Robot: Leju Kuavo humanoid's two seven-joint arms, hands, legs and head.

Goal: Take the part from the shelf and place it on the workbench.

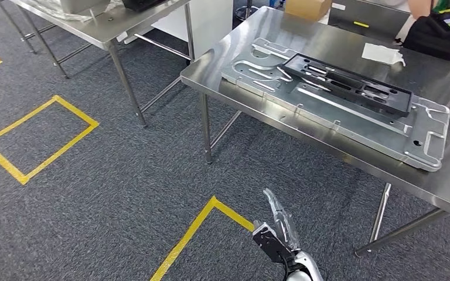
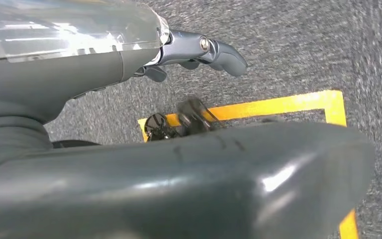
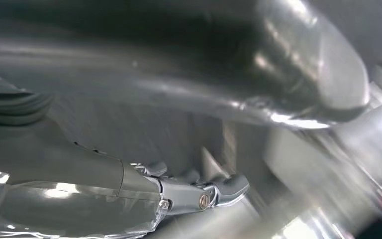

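Left hand (image 1: 278, 231) open, empty.

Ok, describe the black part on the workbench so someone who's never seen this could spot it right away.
Find the steel workbench on the right side of the head view. A large silver stamped plate lies on it, and the black part rests on top of that plate. It is the long, flat, slotted black frame, the only dark piece on the shiny metal.

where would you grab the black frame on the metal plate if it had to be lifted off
Probably by its long edges near the middle, from above. The black frame lies flat on the metal plate; it is long and narrow, and its slotted openings give fingers little to close on.
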